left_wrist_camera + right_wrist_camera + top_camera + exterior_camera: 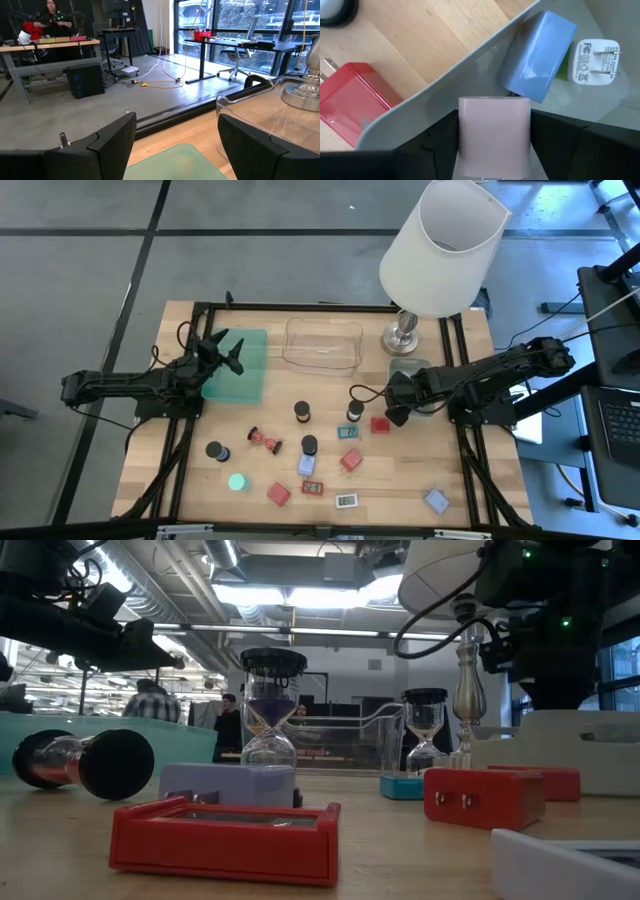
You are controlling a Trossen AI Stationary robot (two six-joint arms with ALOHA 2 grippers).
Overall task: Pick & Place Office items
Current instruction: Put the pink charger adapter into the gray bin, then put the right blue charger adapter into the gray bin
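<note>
From above, I am reaching my right gripper (397, 412) over the near edge of the grey tray (408, 366), which is sitting just in front of the lamp (440, 250). My left gripper (222, 352) is waiting above the green tray (240, 365), beside the clear tray (322, 345). Most of the office items (300, 455) are lying scattered on the table (180, 470), well apart from the trays.

At table height, an hourglass (270, 710) is standing upright behind a red block (225, 838); my right arm is hanging dark near the lamp stem, its fingers hidden.

Through my left wrist, my fingers (112, 137) are standing wide apart, holding nothing, with the green tray just below.

Through my right wrist, I am pinching a pale pink block (494, 135) between my 2 fingers, over the grey tray's floor. A blue block (536, 52) and a white plug (595, 61) are already lying inside; a red plug (350, 102) is resting outside on the wood.

I judge I am at the placing step. Next I am needing to open my fingers so the pink block drops clear of the blue 1, then lift away.
</note>
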